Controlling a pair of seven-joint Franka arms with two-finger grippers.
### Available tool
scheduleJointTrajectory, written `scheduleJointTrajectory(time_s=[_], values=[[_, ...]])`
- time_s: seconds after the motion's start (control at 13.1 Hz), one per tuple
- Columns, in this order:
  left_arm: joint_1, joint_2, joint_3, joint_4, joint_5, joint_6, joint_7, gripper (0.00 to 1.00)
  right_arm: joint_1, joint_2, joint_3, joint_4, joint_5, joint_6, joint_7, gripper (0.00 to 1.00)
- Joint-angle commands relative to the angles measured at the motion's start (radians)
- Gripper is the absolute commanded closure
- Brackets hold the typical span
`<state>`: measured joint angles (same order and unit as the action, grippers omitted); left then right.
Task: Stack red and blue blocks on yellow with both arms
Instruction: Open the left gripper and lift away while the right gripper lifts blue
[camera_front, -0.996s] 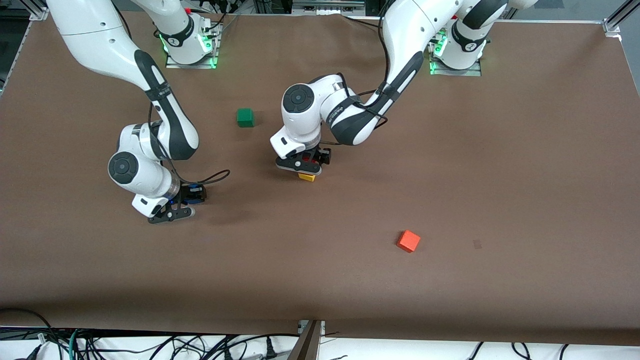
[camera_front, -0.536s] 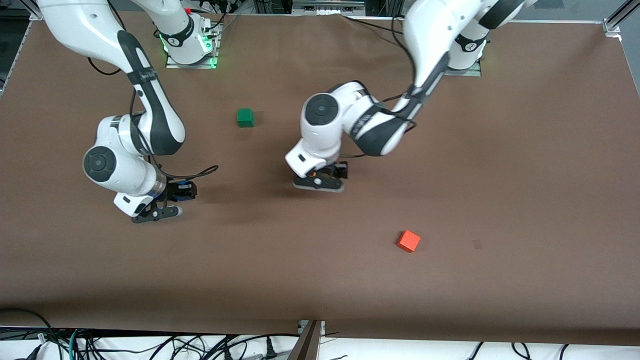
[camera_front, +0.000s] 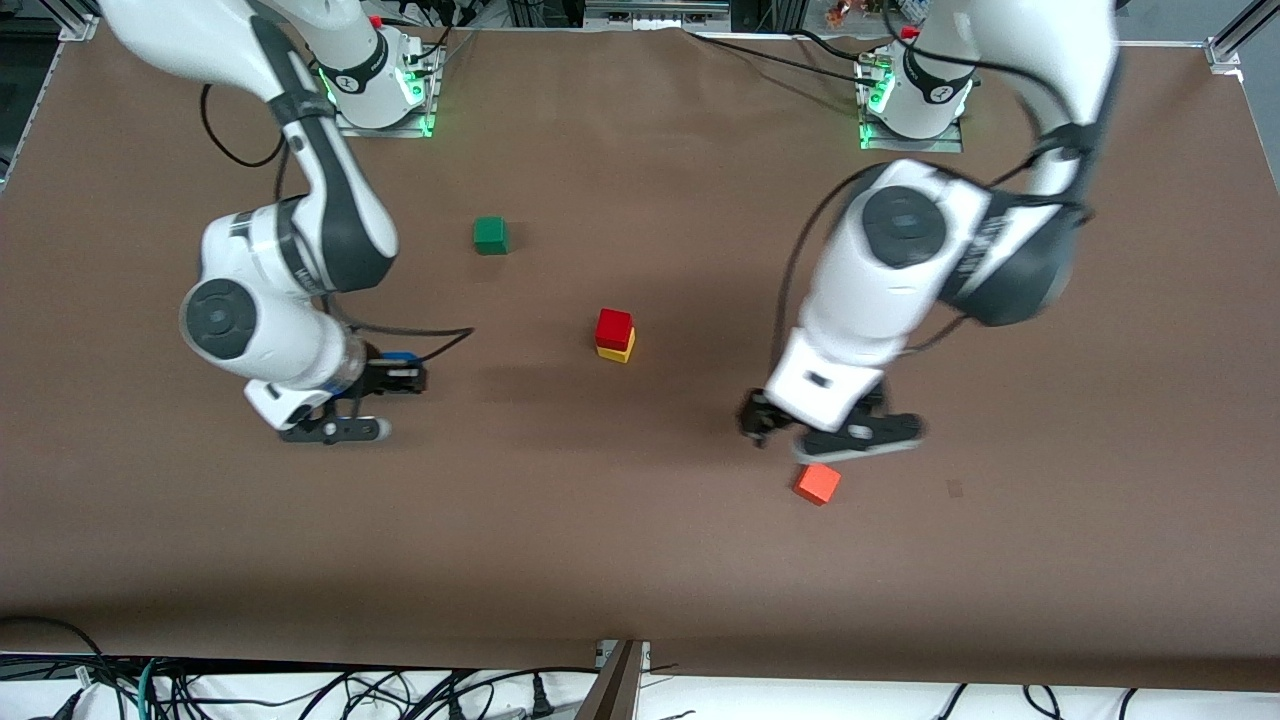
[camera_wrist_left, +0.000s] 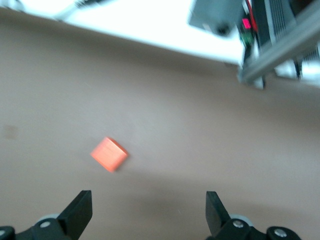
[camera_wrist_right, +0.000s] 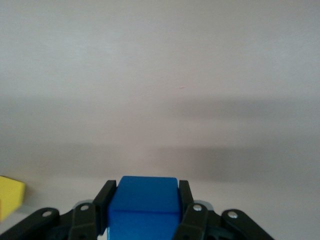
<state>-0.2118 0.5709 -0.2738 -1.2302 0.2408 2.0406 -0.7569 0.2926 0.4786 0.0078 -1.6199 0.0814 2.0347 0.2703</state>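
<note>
My right claw (camera_front: 372, 405) hangs over the table toward the right arm's end, its fingers (camera_wrist_right: 186, 200) pinching the blue block (camera_wrist_right: 145, 205) by two opposite flat faces. The block sits square between the pads, its top face level, most of it sitting between the fingers. My left claw (camera_front: 835, 432) is spread wide and empty, over the table (camera_front: 640, 560) toward the left arm's end, high up and roughly over the orange-red cube (camera_front: 817, 483), which is no part of the job.

The red block (camera_front: 614, 327) sits on the yellow cube (camera_front: 617, 349) near the middle of the table, edges close to flush. The green cube (camera_front: 490, 234) lies nearer the bases, well apart.

I judge the blue block light, rigid and matte, so it should not slip or crush in a modest grip. The weak point looks to be the two-cube stack: nothing holds it down, so a sideways nudge could shift it. I would bring blue down straight, faces squared to red, and let go only once it rests flat
</note>
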Motion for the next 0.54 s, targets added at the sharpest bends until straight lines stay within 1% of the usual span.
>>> scheduleJointTrajectory(time_s=[0.0,0.15,0.23,0.31,0.46], values=[[0.098,-0.101,-0.018,-0.029,-0.006,-0.067,0.014,0.0,0.077,0.022,-0.006,0.041,0.017,-0.027,0.137,0.74],[0.13,-0.152,-0.012,-0.029,-0.006,-0.178,0.014,0.0,0.137,0.028,-0.006,0.043,0.018,-0.018,0.242,0.74],[0.164,-0.166,-0.016,-0.029,-0.006,-0.23,0.031,0.0,0.175,0.031,-0.006,0.043,0.015,-0.011,0.3,0.73],[0.199,-0.184,-0.018,-0.029,-0.009,-0.275,0.097,0.0,0.222,0.043,-0.006,0.043,0.012,-0.002,0.337,0.73],[0.273,-0.23,-0.004,-0.028,-0.072,-0.339,0.323,0.0,0.244,0.051,-0.006,0.043,0.017,0.042,0.421,0.73]])
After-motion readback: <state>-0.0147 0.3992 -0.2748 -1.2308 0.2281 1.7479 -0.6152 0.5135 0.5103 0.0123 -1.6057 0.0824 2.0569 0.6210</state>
